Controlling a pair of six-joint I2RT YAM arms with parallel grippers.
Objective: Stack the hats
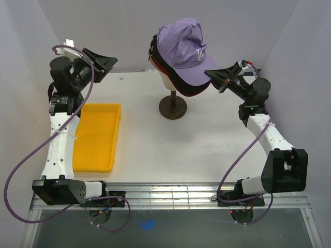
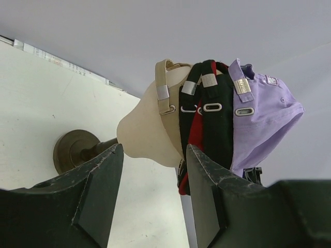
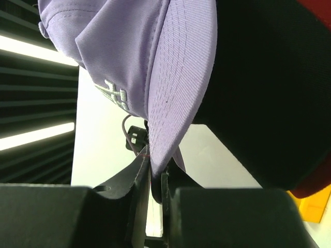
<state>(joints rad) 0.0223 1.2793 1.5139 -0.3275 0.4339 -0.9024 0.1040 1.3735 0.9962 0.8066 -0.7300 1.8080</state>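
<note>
The purple hat [image 1: 183, 49] sits on top of the other hats [image 2: 207, 119] on the head [image 2: 142, 134]. The right end effector [image 1: 217, 76] is squeezed tight on its brim. The left end effector [image 1: 101, 62] is partly open and holds nothing, with the hats' back straps ahead of it.

You see the lavender fabric baseball cap [image 1: 182, 49] sitting topmost on the cream mannequin head [image 1: 167, 79], which stands on a dark round stand [image 1: 172, 108]. The red and black cap brims [image 1: 190, 90] show beneath the lavender one. Your right gripper [image 1: 211, 74] has its fingertips at the lavender brim's edge. Your left gripper [image 1: 109, 66] hangs well apart from the head, beyond the far end of the flat yellow plastic tray [image 1: 98, 137].
</note>
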